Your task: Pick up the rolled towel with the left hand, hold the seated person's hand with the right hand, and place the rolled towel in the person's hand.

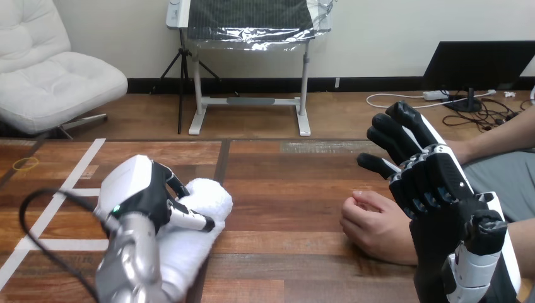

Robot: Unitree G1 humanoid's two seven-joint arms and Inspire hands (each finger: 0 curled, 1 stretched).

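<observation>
— What is shown at the wooden table (290, 180)?
— The rolled towel (211, 197), lying at the table's left, is gripped by the left hand (148, 192), fingers and thumb curled round it. The pickup is judged under way.
— And opposite?
— The right hand (435, 180) is held open just beside the person's hand (372, 224), not yet clasped. A lift, then a clasp, seem called for.

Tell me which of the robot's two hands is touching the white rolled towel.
The left hand, at the view's left: its fingers curl round the rolled towel. The right hand is raised and open, beside the person's hand.
</observation>
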